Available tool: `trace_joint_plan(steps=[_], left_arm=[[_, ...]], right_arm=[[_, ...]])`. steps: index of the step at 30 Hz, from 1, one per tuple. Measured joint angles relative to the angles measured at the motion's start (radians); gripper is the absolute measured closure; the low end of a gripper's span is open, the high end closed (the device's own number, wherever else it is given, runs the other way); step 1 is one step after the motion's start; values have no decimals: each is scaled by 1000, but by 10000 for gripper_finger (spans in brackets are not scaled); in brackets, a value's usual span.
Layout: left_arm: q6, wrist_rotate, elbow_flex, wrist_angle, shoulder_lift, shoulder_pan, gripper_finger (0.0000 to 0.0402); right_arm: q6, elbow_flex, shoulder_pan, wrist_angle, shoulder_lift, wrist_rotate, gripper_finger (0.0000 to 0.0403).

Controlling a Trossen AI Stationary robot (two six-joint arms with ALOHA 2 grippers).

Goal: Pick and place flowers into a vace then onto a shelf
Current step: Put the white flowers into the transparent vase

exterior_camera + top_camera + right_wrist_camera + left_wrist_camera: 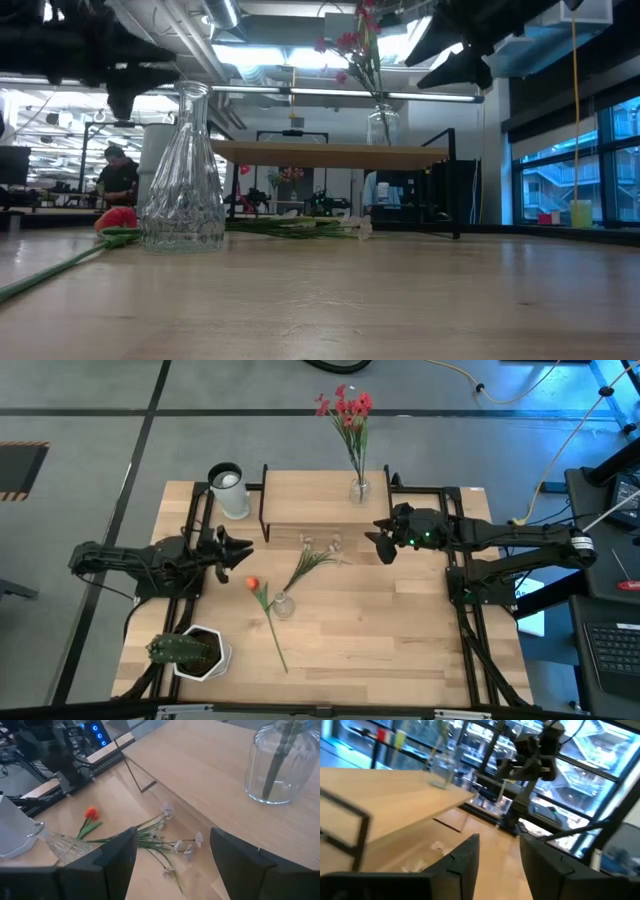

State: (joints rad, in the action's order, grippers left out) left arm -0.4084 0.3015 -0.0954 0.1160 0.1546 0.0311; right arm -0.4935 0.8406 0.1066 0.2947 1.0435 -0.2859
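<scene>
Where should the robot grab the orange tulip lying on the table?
Grip the orange tulip on its thin green stem, near the middle, coming straight down from above. It lies flat on the table, and the glass vase touches the stem's upper part, so lower down looks freer.

Pale matt wood shelf point(305, 500) on thin black metal legs — clear ribbed glass vase point(185, 180), glossy.
</scene>
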Motion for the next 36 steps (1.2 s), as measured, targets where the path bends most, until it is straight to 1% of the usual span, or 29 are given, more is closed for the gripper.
trace_joint_plan(steps=[4,9,13,15,20,23,25,30,36], left_arm=[[18,-82,-105,0,145,0,264],[91,-111,-260,-8,396,0,271],[83,-159,-382,-39,604,-1,272],[64,-167,-449,-96,706,-1,272],[-39,-173,-638,-320,933,-16,272],[-58,-201,-748,-430,1053,-29,272],[-61,-225,-812,-469,1124,-39,272],[-131,-227,-956,-581,1290,-71,272],[-237,-280,-1075,-715,1454,-104,272]], right_arm=[[2,0,1,0,0,0,152],[6,0,1,5,0,2,152],[13,0,1,37,0,6,152],[38,0,1,58,0,36,152],[86,1,1,105,-10,107,152],[106,1,1,143,-32,108,152],[111,1,1,169,-48,107,152],[133,1,1,248,-91,107,152],[144,1,1,299,-128,107,152]])
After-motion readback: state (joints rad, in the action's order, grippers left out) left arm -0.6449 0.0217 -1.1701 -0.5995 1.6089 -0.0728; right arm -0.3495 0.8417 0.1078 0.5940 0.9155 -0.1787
